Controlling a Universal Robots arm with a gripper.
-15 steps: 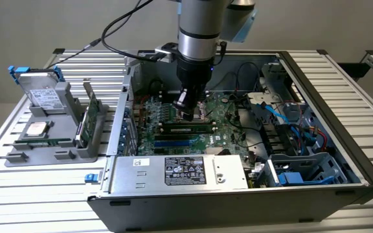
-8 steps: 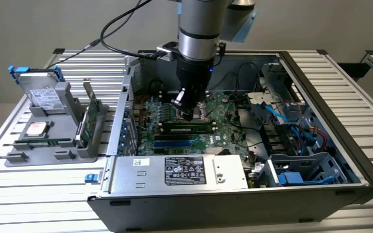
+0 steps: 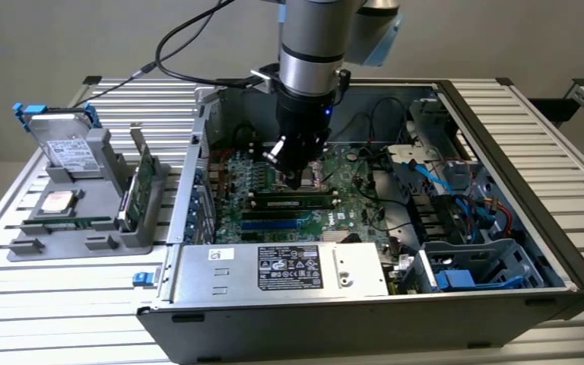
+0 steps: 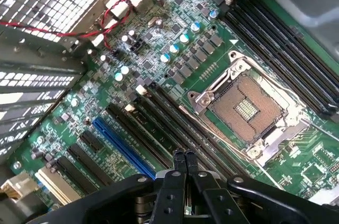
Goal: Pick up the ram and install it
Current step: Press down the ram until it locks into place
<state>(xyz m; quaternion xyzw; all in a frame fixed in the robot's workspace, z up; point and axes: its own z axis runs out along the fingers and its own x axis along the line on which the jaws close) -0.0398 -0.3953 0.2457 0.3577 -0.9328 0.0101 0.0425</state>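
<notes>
The gripper point(image 4: 185, 155) is fully closed with nothing between its fingertips, poised over the motherboard point(image 3: 358, 179) at centre frame. The ram point(image 3: 294, 202) sits seated in a slot just below it.

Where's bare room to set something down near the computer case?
Free: slatted table in front of the gray holder, and past the case on the exterior view's right. Crowded: inside the case, where the gripper hangs over the motherboard beside cables.

My silver slatted aluminium table point(image 3: 58, 304) carries the open black computer case point(image 3: 394, 304). Just beside the case, toward the exterior view's left, rests a grey plastic parts holder point(image 3: 79, 242).
</notes>
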